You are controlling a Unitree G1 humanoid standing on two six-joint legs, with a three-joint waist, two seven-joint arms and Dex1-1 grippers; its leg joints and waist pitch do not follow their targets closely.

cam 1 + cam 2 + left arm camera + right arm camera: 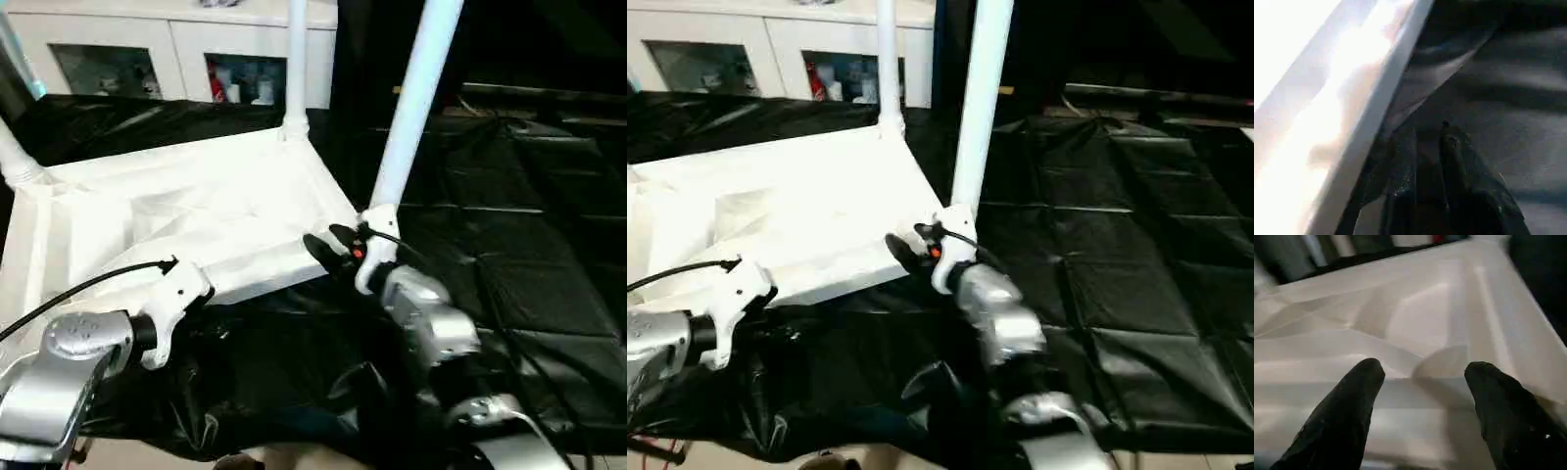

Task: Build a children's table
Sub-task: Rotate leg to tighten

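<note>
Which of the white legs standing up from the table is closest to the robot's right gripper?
The thick leg at the tabletop's near right corner, right above the right gripper. The other legs stand at farther corners.

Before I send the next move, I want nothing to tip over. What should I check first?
1. Tabletop lies underside up on the black sheet: ok.
2. Far leg stands upright in its corner: ok.
3. Near leg straight: ok.
4. Near leg fully seated in its socket: cannot tell.
5. Right gripper open and empty over the tabletop: ok.
6. Left gripper clear of the tabletop's front edge: cannot tell.
</note>
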